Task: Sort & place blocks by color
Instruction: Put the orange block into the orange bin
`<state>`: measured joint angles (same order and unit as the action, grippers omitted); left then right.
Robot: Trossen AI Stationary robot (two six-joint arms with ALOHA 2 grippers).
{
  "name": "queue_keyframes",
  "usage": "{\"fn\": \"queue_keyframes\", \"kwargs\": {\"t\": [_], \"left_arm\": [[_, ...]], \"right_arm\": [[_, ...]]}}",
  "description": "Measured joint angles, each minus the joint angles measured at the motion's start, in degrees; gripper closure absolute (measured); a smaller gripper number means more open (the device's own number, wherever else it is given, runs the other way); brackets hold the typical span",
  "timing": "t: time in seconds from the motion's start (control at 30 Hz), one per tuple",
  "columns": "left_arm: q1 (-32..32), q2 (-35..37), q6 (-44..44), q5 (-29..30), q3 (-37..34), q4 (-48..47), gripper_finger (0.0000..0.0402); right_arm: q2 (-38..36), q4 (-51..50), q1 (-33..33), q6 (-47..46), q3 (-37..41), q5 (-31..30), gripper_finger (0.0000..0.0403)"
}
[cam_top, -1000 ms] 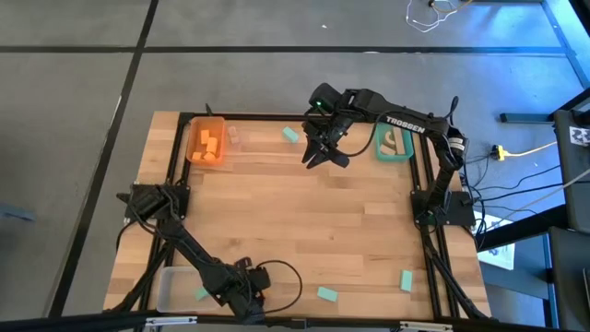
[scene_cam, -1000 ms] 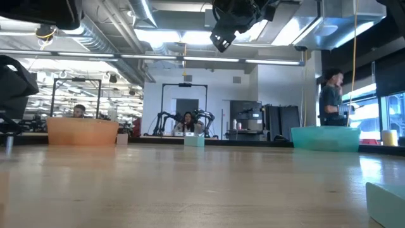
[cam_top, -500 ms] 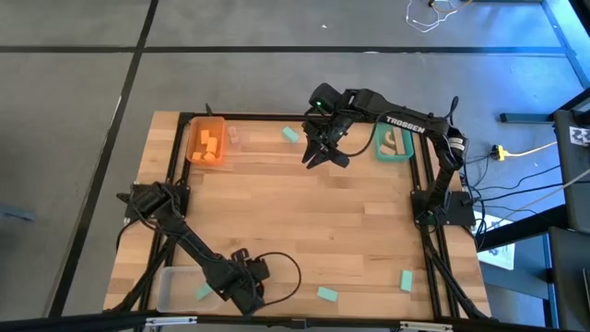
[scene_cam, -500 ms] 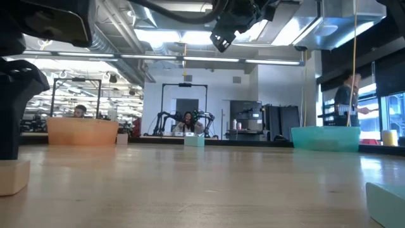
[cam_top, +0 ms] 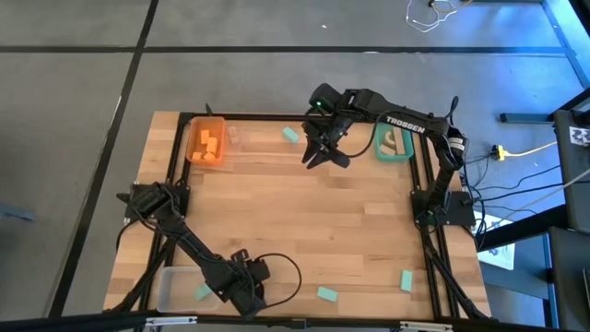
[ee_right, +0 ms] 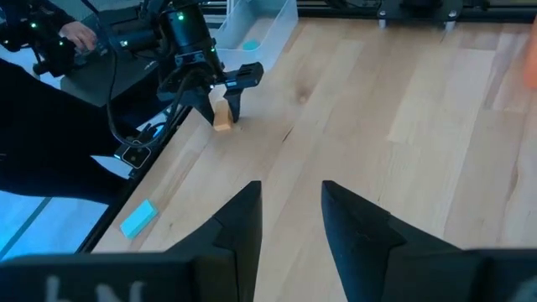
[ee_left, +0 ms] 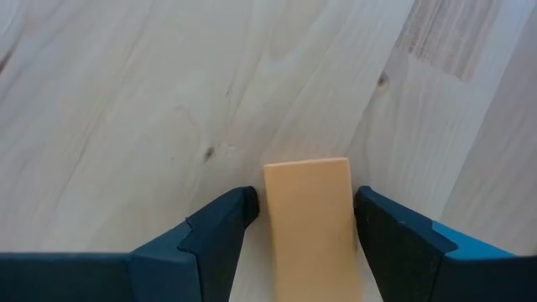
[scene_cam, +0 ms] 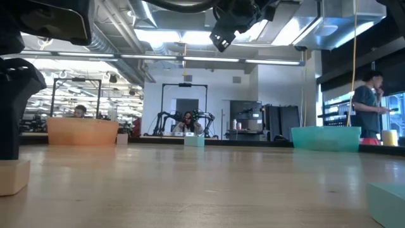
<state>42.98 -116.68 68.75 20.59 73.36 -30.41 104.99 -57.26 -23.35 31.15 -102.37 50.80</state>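
A pale tan wood block lies flat on the table near its front edge, left of the middle. My left gripper points steeply down over it, open. One finger stands on each long side of the block, with a narrow gap at each. The right wrist view shows the same from afar, with the left gripper astride the block. My right gripper hangs high over the far middle of the table, open and with nothing between its fingers. Teal blocks lie loose on the table.
An orange bin holding orange blocks stands at the far left, and a teal bin at the far right. A clear bin with a teal block sits at the near left, beside my left arm. A black frame rims the table.
In the low view my left gripper's finger and the tan block came into the picture's left edge in the first half second. Both have kept still since. My right gripper has not moved.
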Motion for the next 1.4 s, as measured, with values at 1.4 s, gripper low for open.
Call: {"fn": "queue_keyframes", "kwargs": {"t": [1.4], "left_arm": [[-1.1,-0.1,-3.3,1.3,0.1,-5.2,0.0277]], "right_arm": [[0.0,-4.3,0.0,8.2,0.0,5.8,0.0277]]}}
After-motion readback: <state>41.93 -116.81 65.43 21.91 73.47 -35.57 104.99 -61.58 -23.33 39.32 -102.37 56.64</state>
